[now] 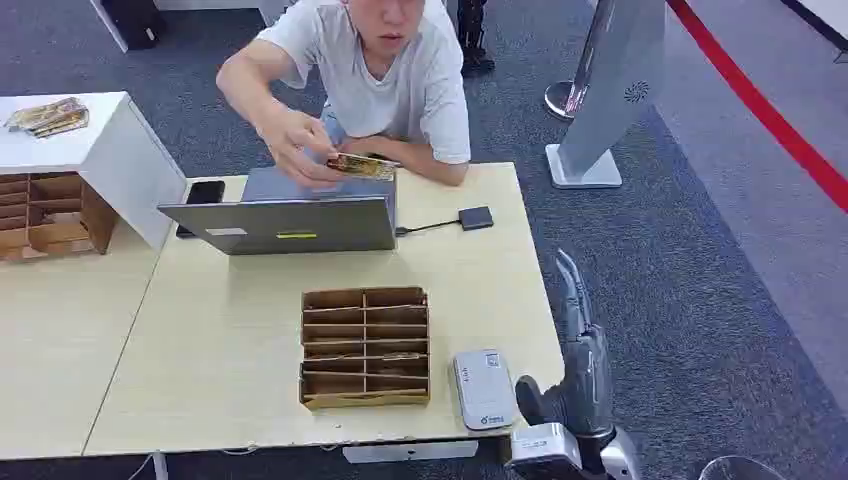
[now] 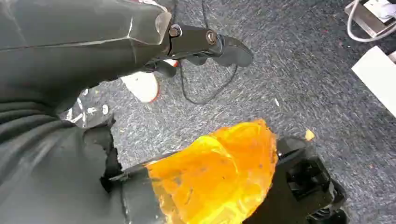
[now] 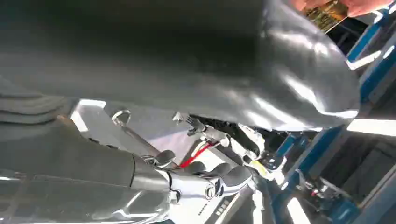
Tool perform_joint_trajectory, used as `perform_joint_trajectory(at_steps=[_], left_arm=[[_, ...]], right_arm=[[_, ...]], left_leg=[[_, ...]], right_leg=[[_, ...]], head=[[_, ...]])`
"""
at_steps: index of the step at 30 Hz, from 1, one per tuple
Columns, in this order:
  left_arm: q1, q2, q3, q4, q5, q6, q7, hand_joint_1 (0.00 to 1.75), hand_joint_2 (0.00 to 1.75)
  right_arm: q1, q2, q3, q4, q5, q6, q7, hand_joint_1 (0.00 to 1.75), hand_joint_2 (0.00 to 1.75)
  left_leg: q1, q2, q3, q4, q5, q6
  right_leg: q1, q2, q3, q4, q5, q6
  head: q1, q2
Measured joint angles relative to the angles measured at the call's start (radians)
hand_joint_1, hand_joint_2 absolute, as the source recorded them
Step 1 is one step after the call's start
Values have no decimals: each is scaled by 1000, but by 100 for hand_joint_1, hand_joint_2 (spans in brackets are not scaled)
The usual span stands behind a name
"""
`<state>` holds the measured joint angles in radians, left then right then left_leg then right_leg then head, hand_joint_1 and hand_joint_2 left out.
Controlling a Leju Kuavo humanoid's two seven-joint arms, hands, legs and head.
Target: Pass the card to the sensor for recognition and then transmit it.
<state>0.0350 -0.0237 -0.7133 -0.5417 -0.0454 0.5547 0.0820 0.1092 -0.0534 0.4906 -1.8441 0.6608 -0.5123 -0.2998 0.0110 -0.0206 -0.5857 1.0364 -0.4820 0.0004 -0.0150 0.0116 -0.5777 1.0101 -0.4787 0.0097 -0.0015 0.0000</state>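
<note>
The white sensor (image 1: 484, 389) sits at the near edge of the pale table (image 1: 220, 340); it bears a small mark too tiny to read. Just beside it stands one cardboard sorter box (image 1: 366, 347) with two columns of slots, thin cards lying in some. Beyond the box is one grey laptop (image 1: 285, 223), and behind that a person's hand (image 1: 300, 150) holds the gold card (image 1: 362, 166). The robot's right hand (image 1: 578, 350) rises just beside the sensor, fingers straight and holding nothing. The left hand (image 2: 205, 44) hangs over carpet, fingers nearly straight, nothing in them.
</note>
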Motion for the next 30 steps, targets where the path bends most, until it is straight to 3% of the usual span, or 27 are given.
perform_joint_trajectory(at_steps=[5,9,14,22,30], left_arm=[[4,5,0,-20,-17,-2,21,0,0],[8,8,0,-35,-46,-15,49,0,0],[9,10,0,-50,-84,-37,72,0,0],[9,11,0,-63,-129,-63,84,0,0],[9,11,0,-71,-166,-80,91,0,0]], right_arm=[[-47,-11,13,-3,132,13,102,0,175],[-92,-20,15,0,458,0,270,0,175],[-148,-30,15,16,625,15,381,0,175],[-222,-40,19,43,744,63,460,0,175],[-258,-43,28,64,781,92,492,0,175]], left_leg=[[0,0,0,0,0,0],[0,0,0,0,0,0],[0,0,0,0,0,0],[0,0,0,0,0,0],[0,0,0,0,0,0]], right_leg=[[0,0,0,0,0,0],[0,0,0,0,0,0],[0,0,0,0,0,0],[0,0,0,0,0,0],[0,0,0,0,0,0]], head=[[0,0],[0,0],[0,0],[0,0],[0,0]])
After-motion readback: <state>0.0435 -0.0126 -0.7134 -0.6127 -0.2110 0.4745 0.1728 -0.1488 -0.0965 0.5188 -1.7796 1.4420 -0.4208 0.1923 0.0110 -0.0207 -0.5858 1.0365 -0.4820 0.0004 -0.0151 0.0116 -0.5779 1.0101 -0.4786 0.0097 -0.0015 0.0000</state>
